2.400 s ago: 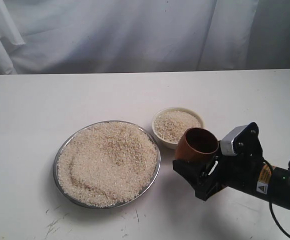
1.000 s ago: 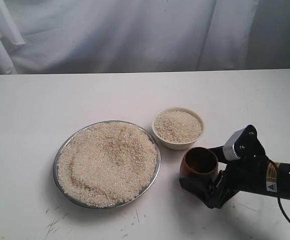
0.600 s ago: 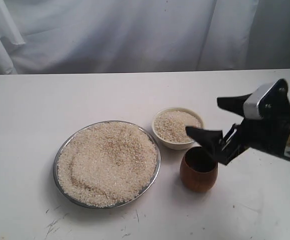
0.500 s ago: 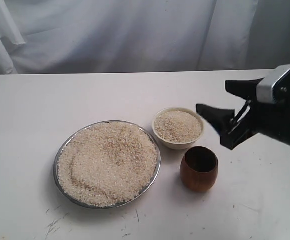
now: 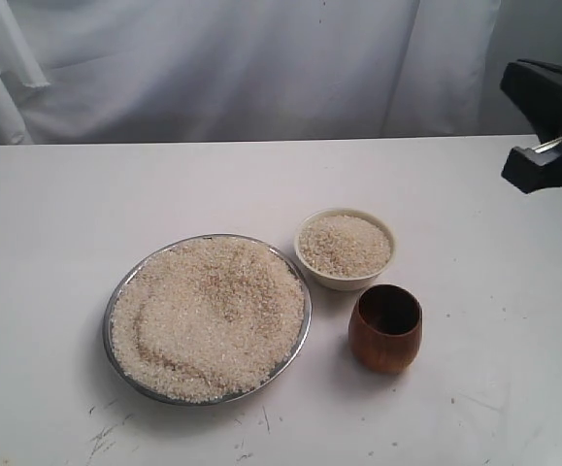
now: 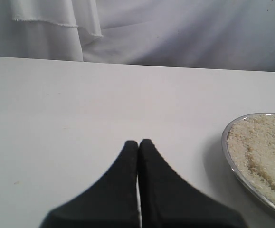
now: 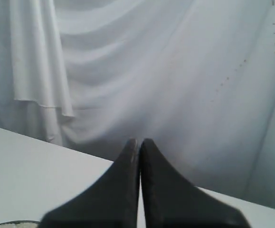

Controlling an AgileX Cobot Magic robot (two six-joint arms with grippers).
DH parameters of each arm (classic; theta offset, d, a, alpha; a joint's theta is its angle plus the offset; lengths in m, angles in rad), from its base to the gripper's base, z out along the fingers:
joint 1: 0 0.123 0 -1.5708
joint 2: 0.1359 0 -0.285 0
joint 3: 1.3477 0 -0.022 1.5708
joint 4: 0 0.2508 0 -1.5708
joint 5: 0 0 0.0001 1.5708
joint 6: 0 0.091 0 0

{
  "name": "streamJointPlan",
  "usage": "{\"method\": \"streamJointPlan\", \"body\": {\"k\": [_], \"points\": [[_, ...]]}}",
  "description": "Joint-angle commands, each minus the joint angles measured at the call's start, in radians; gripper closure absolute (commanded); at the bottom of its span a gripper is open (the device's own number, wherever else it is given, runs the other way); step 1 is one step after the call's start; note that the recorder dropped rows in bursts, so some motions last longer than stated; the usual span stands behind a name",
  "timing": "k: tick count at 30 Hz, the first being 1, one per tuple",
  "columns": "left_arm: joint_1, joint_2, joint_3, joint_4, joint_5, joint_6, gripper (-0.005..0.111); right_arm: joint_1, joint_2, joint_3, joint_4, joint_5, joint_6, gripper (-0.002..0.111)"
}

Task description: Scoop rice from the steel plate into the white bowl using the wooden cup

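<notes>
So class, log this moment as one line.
cup: upright, free beside bowl | plate: heaped rice | right fingers: raised, empty | left fingers: shut

White table lay open left of the steel plate, behind it toward the curtain, and at far right, while the white bowl and wooden cup crowded the plate's right side, leaving narrow gaps.

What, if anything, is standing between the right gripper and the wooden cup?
Nothing visible. The right gripper hangs high at the right; the wooden cup stands upright in the open, the white bowl close beside it but off the direct path.
</notes>
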Motion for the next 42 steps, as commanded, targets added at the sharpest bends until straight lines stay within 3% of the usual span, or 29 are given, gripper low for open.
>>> {"method": "streamJointPlan", "body": {"k": [1,3,6,12,23,29,37,42], "points": [[-0.003,-0.004,0.005,0.003,-0.014,0.0,0.107,0.011,-0.083,-0.001,0.117,0.288,-0.111,0.108],[-0.003,-0.004,0.005,0.003,-0.014,0.0,0.107,-0.008,-0.192,-0.001,0.113,0.482,-0.113,0.108],[-0.003,-0.004,0.005,0.003,-0.014,0.0,0.107,-0.042,-0.34,0.014,0.113,0.637,-0.109,0.108],[-0.003,-0.004,0.005,0.003,-0.014,0.0,0.107,-0.079,-0.646,0.187,0.09,0.645,-0.131,0.108],[-0.003,-0.004,0.005,0.003,-0.014,0.0,0.107,-0.079,-0.887,0.479,0.146,0.613,-0.098,0.108],[-0.003,-0.004,0.005,0.003,-0.014,0.0,0.107,-0.079,-1.05,0.485,0.177,0.765,-0.089,0.108],[-0.003,-0.004,0.005,0.003,-0.014,0.0,0.107,-0.079,-1.087,0.485,0.475,0.925,-0.424,0.108],[-0.003,-0.004,0.005,0.003,-0.014,0.0,0.107,-0.079,-1.087,0.485,0.486,0.933,-0.432,0.108]]}}
